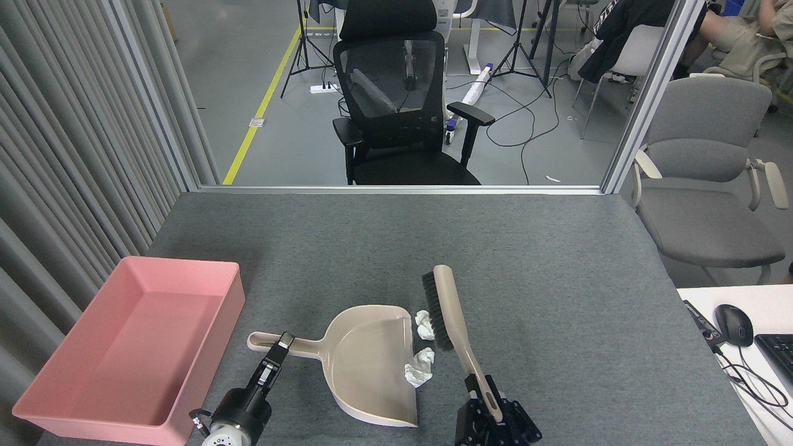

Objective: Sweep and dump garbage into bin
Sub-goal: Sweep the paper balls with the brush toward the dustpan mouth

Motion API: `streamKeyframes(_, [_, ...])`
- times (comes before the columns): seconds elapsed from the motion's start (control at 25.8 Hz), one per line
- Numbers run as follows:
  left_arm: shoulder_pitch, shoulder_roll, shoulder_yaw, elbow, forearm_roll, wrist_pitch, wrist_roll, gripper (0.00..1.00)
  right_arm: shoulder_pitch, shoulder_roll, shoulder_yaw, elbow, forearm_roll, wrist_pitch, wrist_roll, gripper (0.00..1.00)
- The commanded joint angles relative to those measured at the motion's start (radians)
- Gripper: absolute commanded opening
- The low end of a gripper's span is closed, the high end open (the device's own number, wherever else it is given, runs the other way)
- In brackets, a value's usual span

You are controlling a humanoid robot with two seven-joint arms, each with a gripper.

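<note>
The table (545,248) is wide and bare over its far half, so there is plenty of room to work; everything sits near the front edge. The bin (133,347) lies empty at the front left corner, close to the left edge, well apart from the garbage. The dustpan (372,365) rests flat near the middle of the front edge, mouth to the right, its handle pinched by the left gripper (276,353). The brush (447,310) stands just right of the mouth, its handle clamped in the right gripper's (489,402) jaws. Two paper balls (423,323) sit at the dustpan's lip, between brush and pan, one partly over the edge. The sweep looks half done: the next stroke should push leftward, driving both balls deep inside before the pan is lifted toward the bin.
</note>
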Motion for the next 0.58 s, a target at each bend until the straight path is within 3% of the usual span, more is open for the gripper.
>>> streamKeyframes(0.0, [0.000, 0.000, -0.001, 0.001, 0.001, -0.001, 0.002, 0.24, 0.009, -0.040, -0.056, 0.014, -0.012, 0.002, 0.013, 0.05])
streamKeyframes(0.27, [0.000, -0.002, -0.001, 0.008, 0.001, -0.015, 0.006, 0.24, -0.006, -0.097, -0.055, 0.118, -0.025, 0.003, 0.033, 0.05])
streamKeyframes(0.54, [0.000, -0.005, -0.006, 0.003, 0.001, -0.015, 0.006, 0.24, -0.045, -0.094, -0.007, 0.177, -0.025, -0.004, 0.038, 0.05])
